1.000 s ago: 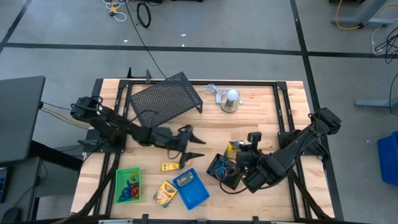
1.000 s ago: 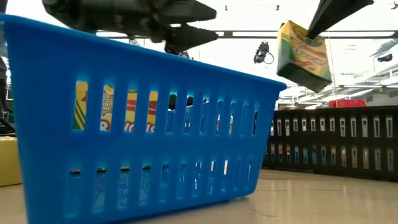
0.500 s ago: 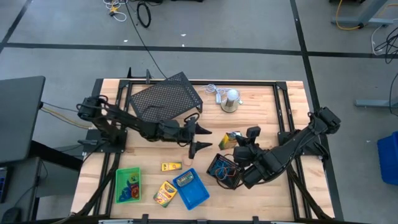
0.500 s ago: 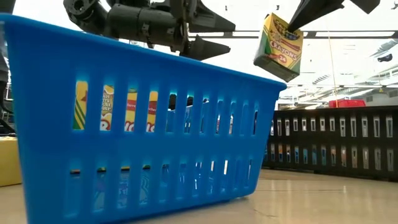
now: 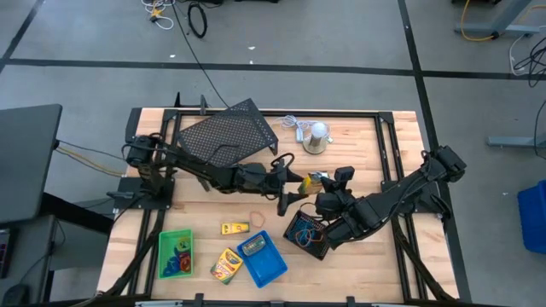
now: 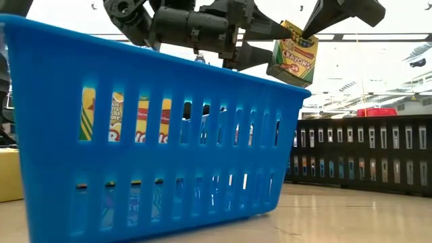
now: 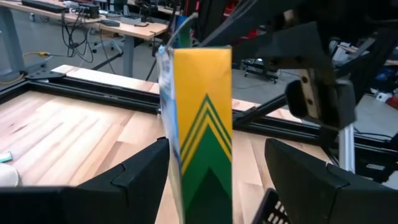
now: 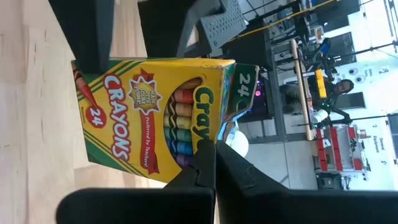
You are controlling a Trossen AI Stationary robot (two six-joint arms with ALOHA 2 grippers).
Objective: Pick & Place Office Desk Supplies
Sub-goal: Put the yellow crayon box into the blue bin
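Note:
A yellow-green crayon box (image 5: 317, 181) hangs above the table's middle, with my right gripper (image 5: 328, 184) shut on it. My left gripper (image 5: 288, 181) reaches in level from the table's left and stands open. Its two fingers are on either side of the box (image 7: 202, 124). In the low view the box (image 6: 293, 57) tilts below the right gripper (image 6: 314, 23). A blue tray (image 5: 260, 258) holds a grey-green pack (image 5: 253, 247). A small black-mesh tray (image 5: 307, 232) holds coloured loops. My right gripper pinches the box's flap end (image 8: 200, 148) between its two shut fingers (image 8: 186, 177). They come slanting down from the table's right. The box is lifted clear and hangs tilted below them. My left gripper: one finger (image 7: 146, 168) stands close to the box's side; whether it touches, I cannot tell.
A green tray (image 5: 175, 253), two crayon boxes (image 5: 226, 266) (image 5: 235, 228) and an orange loop (image 5: 256, 219) lie near the front left. A large black mesh rack (image 5: 229, 136) and a silver dome (image 5: 317, 136) with a white cord stand at the back.
My left gripper has gone toward the table's right and a little toward the far edge, up to the held box, and its fingers now flank it. My right gripper has carried the box toward the far edge and toward the left gripper, and the box has turned.

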